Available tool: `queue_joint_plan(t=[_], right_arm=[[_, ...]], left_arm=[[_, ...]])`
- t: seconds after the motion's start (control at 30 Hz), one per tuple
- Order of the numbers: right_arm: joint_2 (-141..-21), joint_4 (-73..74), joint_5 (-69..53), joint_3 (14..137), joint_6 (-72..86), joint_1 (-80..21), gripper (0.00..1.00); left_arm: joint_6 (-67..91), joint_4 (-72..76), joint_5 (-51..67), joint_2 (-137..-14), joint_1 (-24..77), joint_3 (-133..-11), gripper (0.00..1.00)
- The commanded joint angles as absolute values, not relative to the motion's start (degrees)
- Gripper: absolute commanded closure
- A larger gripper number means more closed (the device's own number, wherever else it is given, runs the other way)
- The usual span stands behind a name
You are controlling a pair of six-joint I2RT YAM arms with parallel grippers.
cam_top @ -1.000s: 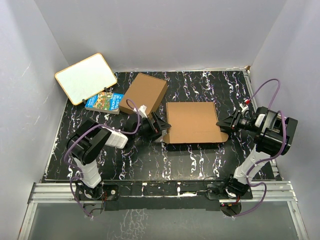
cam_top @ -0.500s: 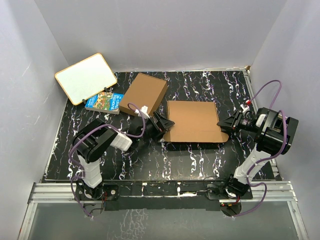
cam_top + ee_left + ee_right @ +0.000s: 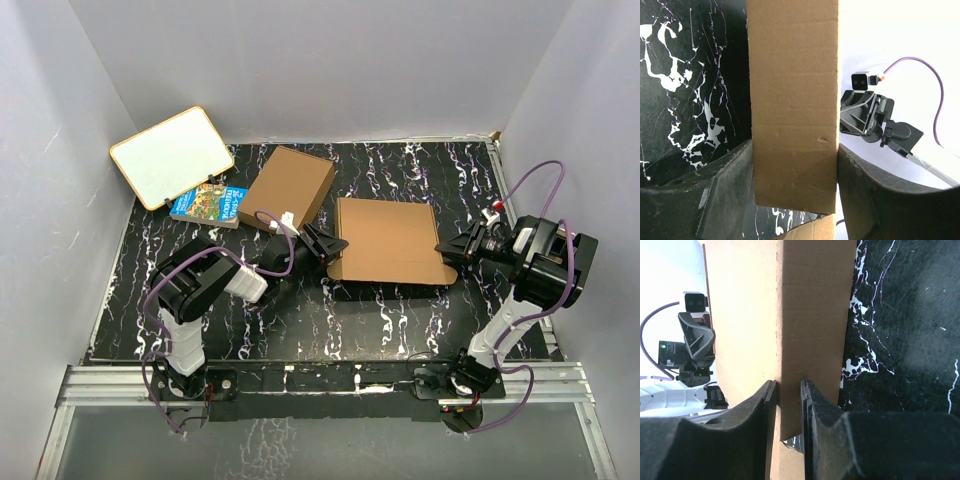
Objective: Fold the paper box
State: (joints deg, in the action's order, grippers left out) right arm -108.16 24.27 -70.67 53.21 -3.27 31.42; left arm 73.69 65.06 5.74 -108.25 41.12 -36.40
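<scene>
The paper box (image 3: pixel 385 243) is found lying flat just right of the worktop's (image 3: pixel 400 320) centre, its left edge clamped across its thickness by the half-closed left gripper (image 3: pixel 330 246), its right edge pinched thin by the nearly closed right gripper (image 3: pixel 446 247).

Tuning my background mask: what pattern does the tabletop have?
The tabletop is black with white marble-like veins, clearest in the top external view.
</scene>
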Motion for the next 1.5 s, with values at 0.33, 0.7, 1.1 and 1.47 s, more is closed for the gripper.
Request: queue_joint_plan(t=[0.33,0.7,1.1,1.47], right_arm=[[-102.8,33.4,-65.0,60.0,-19.3,31.8,0.36],[-84.7,42.7,-63.4,68.2,-36.6,30.7,0.11],[-62.5,34.3,-63.0,58.6,-70.5,12.3,0.01],[-67.1,31.2,-41.9,58.9,-76.9,-7.9,0.01]], left_arm=[[75.1,65.8,3.9,-105.1,41.5,-38.6,0.62],[81.1,44.5,5.1,-101.9,39.6,-48.7,0.65],[86.6,10.6,8.4,-99.3,35.6,-66.9,0.7],[91.3,7.2,15.3,-102.5,32.8,-73.4,0.7]])
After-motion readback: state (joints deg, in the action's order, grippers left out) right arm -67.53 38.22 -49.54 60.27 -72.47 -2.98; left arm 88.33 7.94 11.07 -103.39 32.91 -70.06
